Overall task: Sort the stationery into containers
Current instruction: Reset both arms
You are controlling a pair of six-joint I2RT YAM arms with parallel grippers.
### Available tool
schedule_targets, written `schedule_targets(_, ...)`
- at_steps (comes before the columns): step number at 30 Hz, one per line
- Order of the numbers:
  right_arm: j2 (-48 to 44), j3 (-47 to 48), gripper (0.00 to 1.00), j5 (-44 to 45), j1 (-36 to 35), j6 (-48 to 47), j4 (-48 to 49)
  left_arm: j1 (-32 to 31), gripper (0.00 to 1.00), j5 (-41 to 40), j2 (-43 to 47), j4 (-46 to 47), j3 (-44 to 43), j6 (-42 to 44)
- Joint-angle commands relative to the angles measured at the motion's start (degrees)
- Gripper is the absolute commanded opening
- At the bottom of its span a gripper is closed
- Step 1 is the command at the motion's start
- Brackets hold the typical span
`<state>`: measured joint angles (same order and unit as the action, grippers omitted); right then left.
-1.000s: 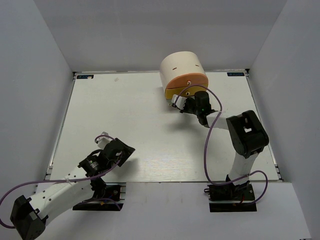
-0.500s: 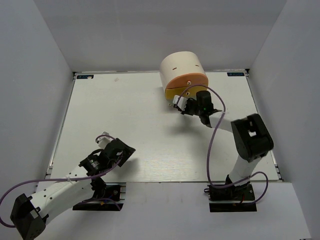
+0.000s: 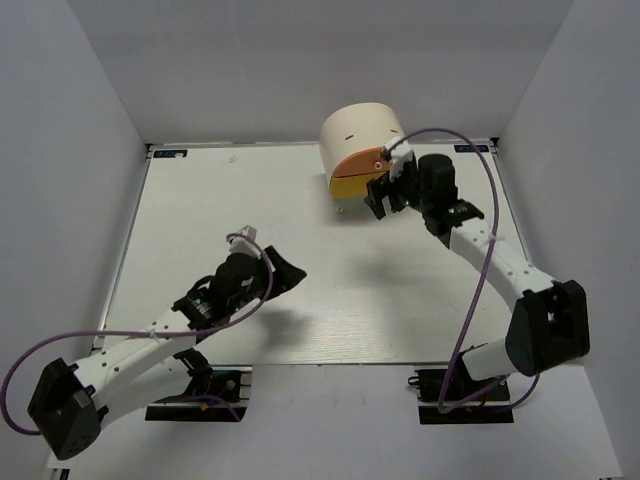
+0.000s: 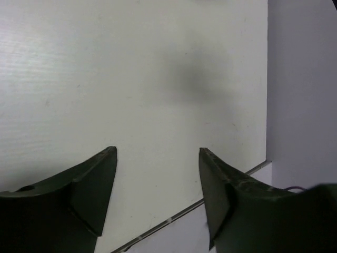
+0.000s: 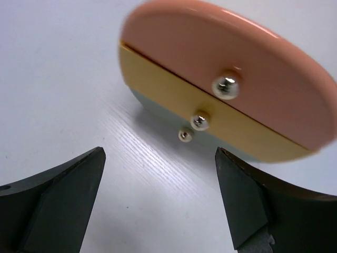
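Observation:
The containers are one cream half-cylinder unit (image 3: 360,128) at the back of the table, fronted by an orange drawer (image 3: 357,162) (image 5: 210,52) above a yellow drawer (image 3: 347,185) (image 5: 168,87). Both look pushed in, each with a small round knob (image 5: 226,87). My right gripper (image 3: 385,197) (image 5: 158,153) hovers just in front of and to the right of the drawer fronts, open, nothing between its fingers. Near the table's middle my left gripper (image 3: 290,272) (image 4: 158,150) is open over bare tabletop. No stationery is in view.
Below the yellow drawer is a pale third front with its own knob (image 5: 184,135). White walls close in the table on three sides. The table's edge (image 4: 184,211) runs just under the left gripper's fingers in the left wrist view.
The right gripper has lifted away from the yellow drawer's front, shifted right and opened wide. The left arm has reached forward toward the table's middle, its jaws a little wider.

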<state>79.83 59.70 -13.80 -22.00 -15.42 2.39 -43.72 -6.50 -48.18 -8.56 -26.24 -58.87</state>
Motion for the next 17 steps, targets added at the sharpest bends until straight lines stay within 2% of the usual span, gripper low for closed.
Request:
schedule_targets(1, 3.7, 11.4, 0.9, 12.6, 0.6, 11.6, -22.3, -0.1, 0.75, 3.7, -5.6, 3.8, -8.4, 9.9)
schedule_targets(3, 3.9, 13.2, 0.9, 16.2, 0.9, 11.2, -24.4, -0.1, 0.78, 3.7, -7.9, 3.8, -11.8, 12.5)
schedule_targets(5, 1.1, 10.3, 0.9, 15.5, 1.1, 9.2, -24.3, -0.1, 0.82, 3.7, -10.5, 4.6, -13.4, 13.7)
schedule_targets(6, -1.6, 8.7, 0.9, 15.0, 1.0, 8.0, -23.0, -0.1, 0.95, 3.7, -11.1, 4.6, -14.8, 14.3)
schedule_targets(7, -4.9, 3.8, 0.9, 14.6, 0.8, 7.0, -17.8, -0.1, 1.0, 2.9, -11.7, 5.3, -15.3, 14.3)
schedule_targets(10, -10.7, -0.7, 0.9, 12.5, 1.0, 6.7, -14.6, -0.1, 1.0, 2.9, -12.9, 5.8, -16.9, 14.8)
schedule_targets(17, -15.0, -4.8, 0.9, 13.5, 1.1, 7.7, -15.0, -0.1, 1.0, 1.8, -12.3, 5.8, -18.1, 15.9)
